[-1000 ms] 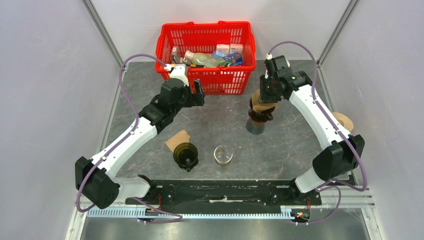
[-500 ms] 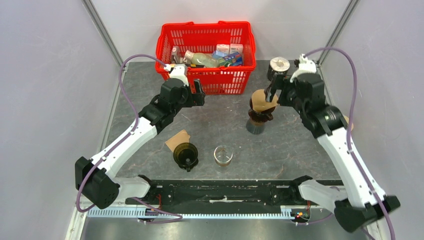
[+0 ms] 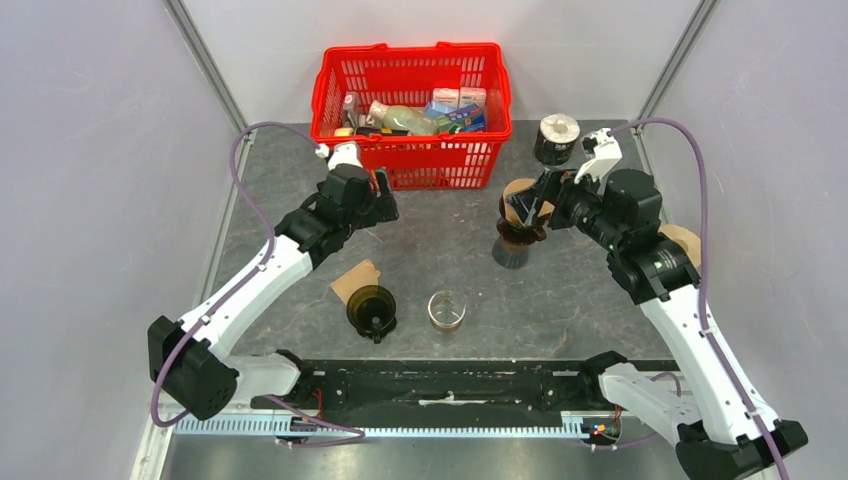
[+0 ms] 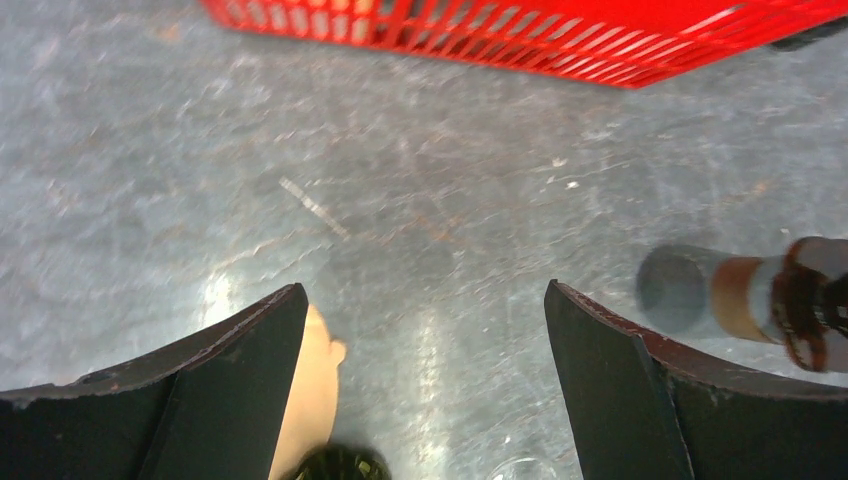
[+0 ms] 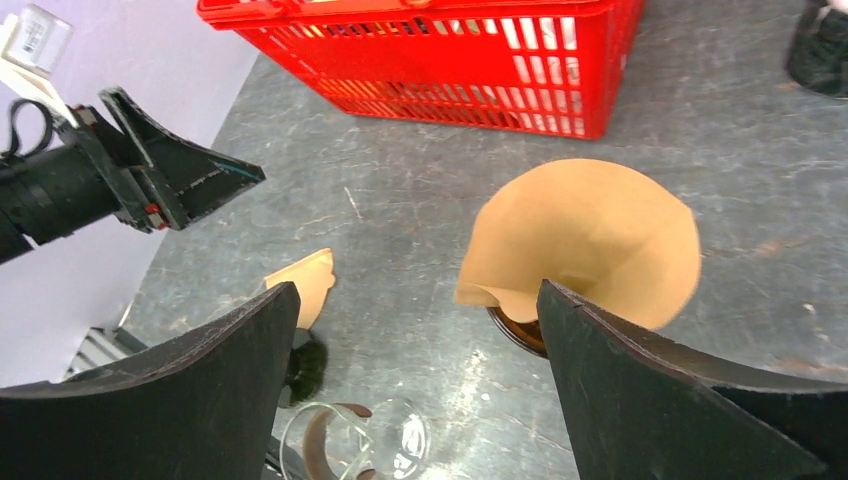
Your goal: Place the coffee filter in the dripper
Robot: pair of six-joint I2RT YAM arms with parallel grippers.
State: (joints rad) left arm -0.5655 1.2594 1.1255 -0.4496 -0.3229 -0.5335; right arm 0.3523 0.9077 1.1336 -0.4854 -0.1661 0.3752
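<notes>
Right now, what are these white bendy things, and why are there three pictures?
They are two robot arms bolted to a grey table. The big picture looks down from a camera above them. The other two pictures come from small cameras on the arms' wrists, so the black wedges at the bottom are each arm's own fingers. Each arm ends in a two-finger pincher: the left gripper and the right gripper. Both are open and hold nothing. On the table stand a red basket of groceries, a glass and a dripper. A brown paper filter sits in the dripper, right by the right gripper. A second dripper sits nearer the arms, with a spare filter beside it.
</notes>
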